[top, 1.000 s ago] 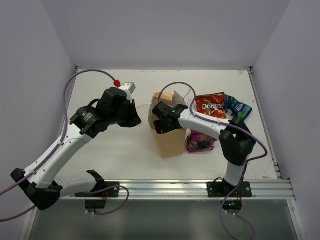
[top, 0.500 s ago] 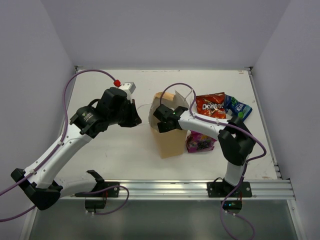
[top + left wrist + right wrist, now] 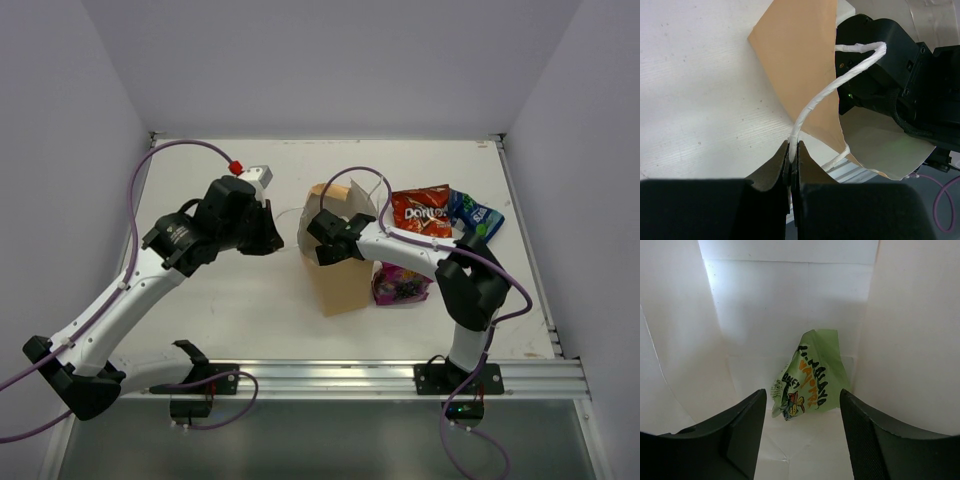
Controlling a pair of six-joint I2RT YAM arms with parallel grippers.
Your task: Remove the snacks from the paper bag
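The tan paper bag (image 3: 340, 280) stands upright mid-table. My left gripper (image 3: 793, 150) is shut on its white cord handle (image 3: 815, 105), to the bag's left in the top view (image 3: 272, 235). My right gripper (image 3: 328, 240) is at the bag's mouth, reaching in. In the right wrist view it (image 3: 801, 405) is open, its fingers on either side of a green snack packet (image 3: 810, 375) lying at the bottom of the bag's white inside (image 3: 680, 340). A red Doritos bag (image 3: 420, 210), a blue packet (image 3: 475, 215) and a purple packet (image 3: 402, 283) lie on the table right of the bag.
The white table (image 3: 220, 300) is walled on three sides. A metal rail (image 3: 330, 378) runs along the near edge with both arm bases. Purple cables loop over each arm.
My right gripper has shifted slightly at the bag's mouth. The left arm has hardly moved and still holds the handle.
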